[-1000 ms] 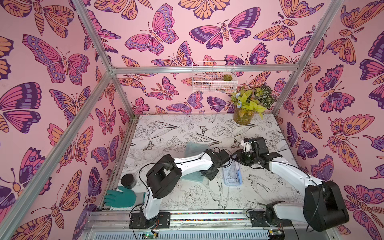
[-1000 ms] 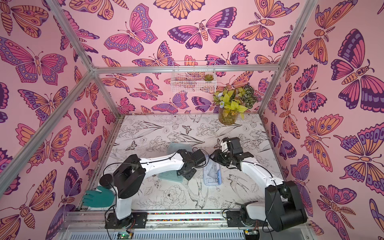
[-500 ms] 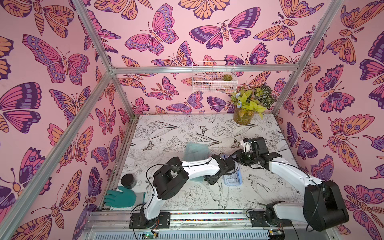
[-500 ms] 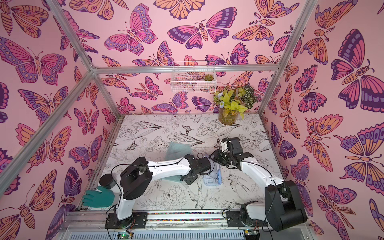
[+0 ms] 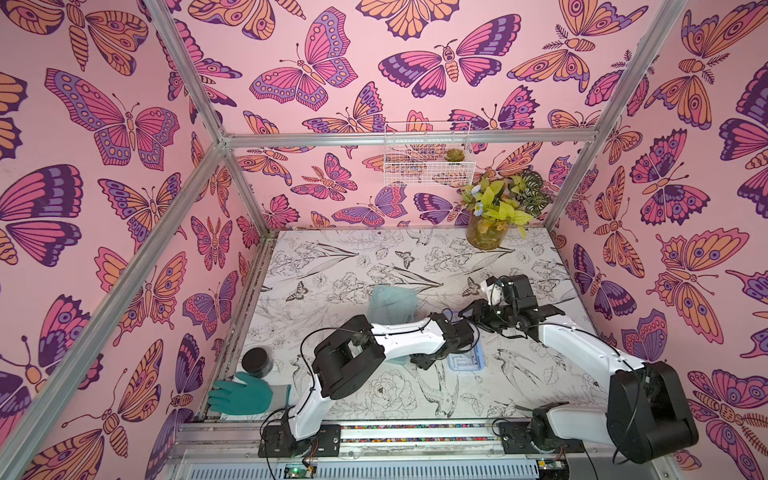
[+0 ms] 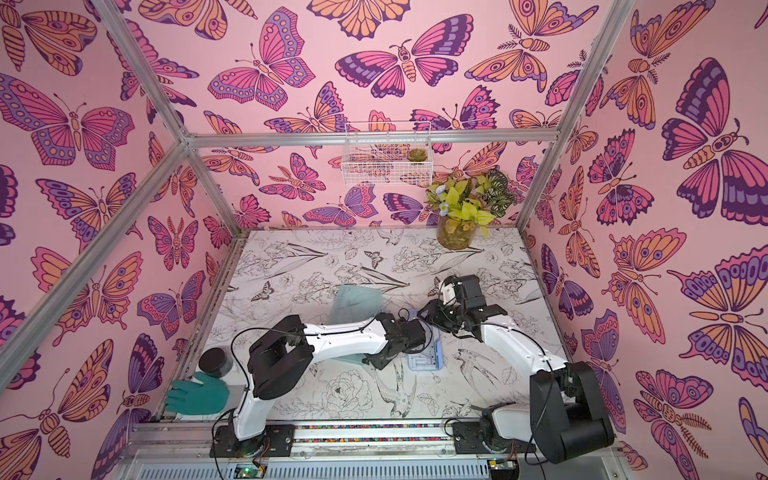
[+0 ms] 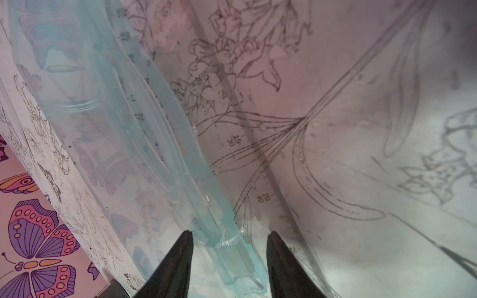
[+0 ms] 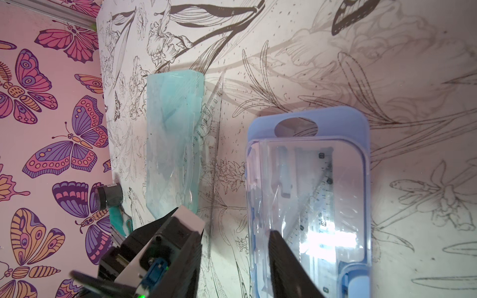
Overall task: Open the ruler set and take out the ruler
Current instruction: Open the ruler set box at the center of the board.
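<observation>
1. Compared with a second ago, the left arm [image 5: 399, 336] is now stretched farther across the surface [image 5: 332, 266] toward its right edge. The left gripper [image 7: 229, 234] is lower and narrower.
2. Its jaws are still held apart, and the edge of a teal translucent case [image 8: 170, 144] is framed between them. No contact is shown yet.
3. The right gripper [image 5: 467, 313] is unchanged. It is kept at the end of the blue ruler set [image 8: 307, 193] that faces the back edge, jaws apart, with one finger laid over the clear cover and nothing seen clamped.
4. The ruler set is left where it was, right of the middle and nearer the front edge. Scaled rulers [image 8: 320, 196] are still seen under its cover.
5. A clear ruler [image 7: 247, 165] is seen flat on the surface between the two cases.
6. The blue set is judged not yet opened or emptied, and a grip on the teal edge appears to be in preparation.
</observation>
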Available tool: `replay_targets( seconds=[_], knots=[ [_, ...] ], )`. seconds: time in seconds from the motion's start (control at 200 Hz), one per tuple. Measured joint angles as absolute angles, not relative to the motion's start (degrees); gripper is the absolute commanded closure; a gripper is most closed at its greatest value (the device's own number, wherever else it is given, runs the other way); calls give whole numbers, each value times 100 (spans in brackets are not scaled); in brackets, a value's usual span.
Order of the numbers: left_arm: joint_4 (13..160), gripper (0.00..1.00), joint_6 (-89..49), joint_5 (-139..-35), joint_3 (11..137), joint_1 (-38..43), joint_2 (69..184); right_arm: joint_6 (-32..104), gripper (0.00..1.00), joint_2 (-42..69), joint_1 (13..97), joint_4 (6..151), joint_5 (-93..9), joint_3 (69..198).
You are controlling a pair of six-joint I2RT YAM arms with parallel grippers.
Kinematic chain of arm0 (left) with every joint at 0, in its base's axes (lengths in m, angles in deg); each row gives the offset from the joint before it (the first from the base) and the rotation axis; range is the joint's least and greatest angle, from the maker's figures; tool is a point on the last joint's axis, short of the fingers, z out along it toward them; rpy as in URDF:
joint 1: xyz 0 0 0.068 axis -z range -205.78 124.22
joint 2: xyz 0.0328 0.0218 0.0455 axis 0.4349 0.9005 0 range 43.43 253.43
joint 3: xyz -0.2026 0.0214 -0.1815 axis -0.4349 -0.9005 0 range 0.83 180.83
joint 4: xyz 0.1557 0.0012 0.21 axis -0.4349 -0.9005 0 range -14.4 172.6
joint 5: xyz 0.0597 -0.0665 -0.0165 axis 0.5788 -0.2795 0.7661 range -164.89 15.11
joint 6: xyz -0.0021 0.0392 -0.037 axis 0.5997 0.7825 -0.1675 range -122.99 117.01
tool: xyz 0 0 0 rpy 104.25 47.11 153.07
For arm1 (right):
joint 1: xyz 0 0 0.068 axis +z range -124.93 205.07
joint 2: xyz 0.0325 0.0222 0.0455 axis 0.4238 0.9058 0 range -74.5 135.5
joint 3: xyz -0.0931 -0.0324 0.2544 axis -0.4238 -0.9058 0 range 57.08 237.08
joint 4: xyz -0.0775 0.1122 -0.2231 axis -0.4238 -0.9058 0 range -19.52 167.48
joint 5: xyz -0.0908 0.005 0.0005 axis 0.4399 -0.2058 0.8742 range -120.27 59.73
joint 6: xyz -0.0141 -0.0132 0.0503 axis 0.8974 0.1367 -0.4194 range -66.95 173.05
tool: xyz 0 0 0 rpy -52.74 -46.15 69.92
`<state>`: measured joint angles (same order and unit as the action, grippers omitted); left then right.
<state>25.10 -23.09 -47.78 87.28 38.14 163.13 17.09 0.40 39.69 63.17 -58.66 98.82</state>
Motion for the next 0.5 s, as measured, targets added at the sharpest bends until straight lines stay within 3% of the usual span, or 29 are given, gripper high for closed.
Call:
replay_targets(
  seconds=[0.501],
  knots=[
    [2416,86,-2348,-4614,8726,3827,16352,1709,55,164,3966,6474,-5966,9799]
  ],
)
